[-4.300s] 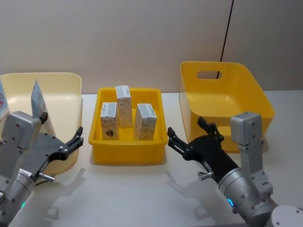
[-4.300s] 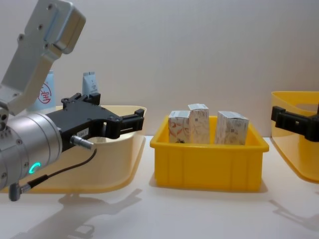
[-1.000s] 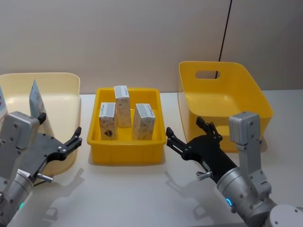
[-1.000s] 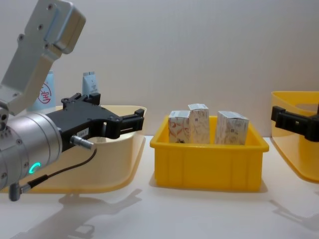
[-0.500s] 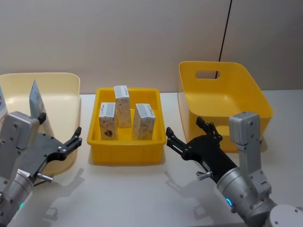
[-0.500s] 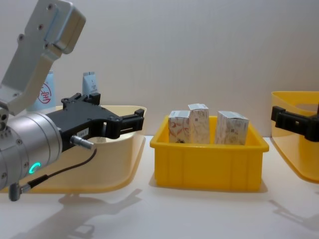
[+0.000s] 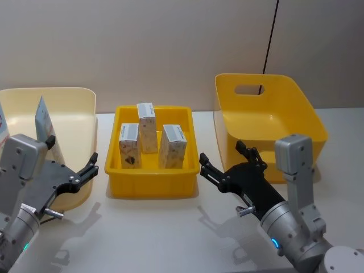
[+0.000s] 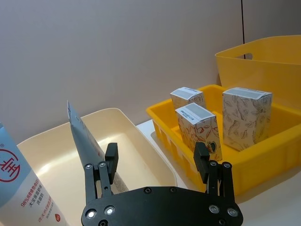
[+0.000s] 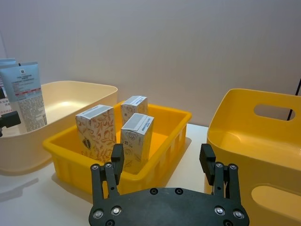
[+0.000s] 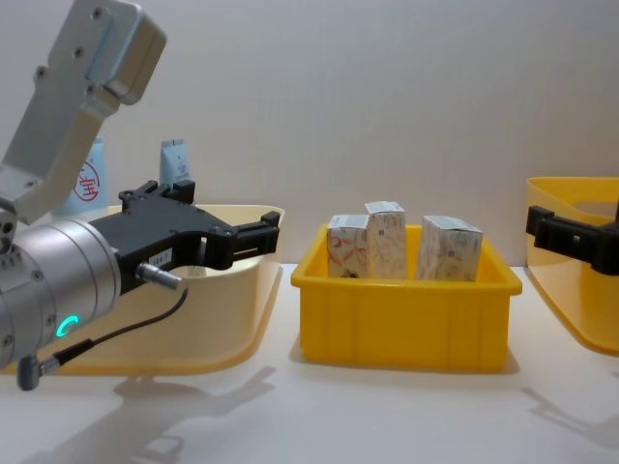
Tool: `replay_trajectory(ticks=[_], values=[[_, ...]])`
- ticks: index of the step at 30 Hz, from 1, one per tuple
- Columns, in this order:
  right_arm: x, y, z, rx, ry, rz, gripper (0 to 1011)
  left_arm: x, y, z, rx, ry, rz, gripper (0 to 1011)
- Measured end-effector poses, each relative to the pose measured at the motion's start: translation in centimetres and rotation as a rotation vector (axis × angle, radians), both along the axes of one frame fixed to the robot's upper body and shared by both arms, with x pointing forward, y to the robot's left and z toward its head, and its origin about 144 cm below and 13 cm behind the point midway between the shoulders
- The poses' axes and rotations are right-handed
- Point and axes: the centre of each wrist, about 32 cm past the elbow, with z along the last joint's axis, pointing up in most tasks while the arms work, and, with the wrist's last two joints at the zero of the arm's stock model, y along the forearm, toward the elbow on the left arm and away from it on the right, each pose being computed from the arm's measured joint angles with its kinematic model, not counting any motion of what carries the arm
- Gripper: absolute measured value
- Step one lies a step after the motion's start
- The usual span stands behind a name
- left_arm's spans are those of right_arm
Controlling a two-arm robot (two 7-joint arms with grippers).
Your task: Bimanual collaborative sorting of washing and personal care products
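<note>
Tabletop (image 7: 170, 227) from the left: a cream bin (image 7: 74, 96) stands just beyond the left gripper (image 7: 73, 152), and the slim pale-blue squeeze tube (image 7: 42, 119) leans upright inside it, close past the gripper's outer finger. That gripper hovers at the bin's near right corner with its fingers spread wide, holding nothing. Ahead of it and to its right sits a shallow yellow tray (image 7: 153, 187) carrying three white cartons (image 7: 147, 126) with orange-red print, all upright: two in front, one farther back between them. The right gripper (image 7: 222, 153) hangs just off the tray's near right corner, the cartons ahead and to its left, its fingers likewise parted and empty. Beyond it to the right stands a deep yellow bin (image 7: 267, 122) with a handle cutout.
</note>
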Motion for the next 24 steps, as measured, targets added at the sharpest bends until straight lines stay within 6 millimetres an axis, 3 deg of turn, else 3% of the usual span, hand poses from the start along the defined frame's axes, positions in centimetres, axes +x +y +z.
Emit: replay_trajectory(ticks=[24], values=[[0.0,0.0,0.0,0.0,0.0,0.0,1001,0.0,-0.01,0.0,0.0,0.0,0.0,1003]])
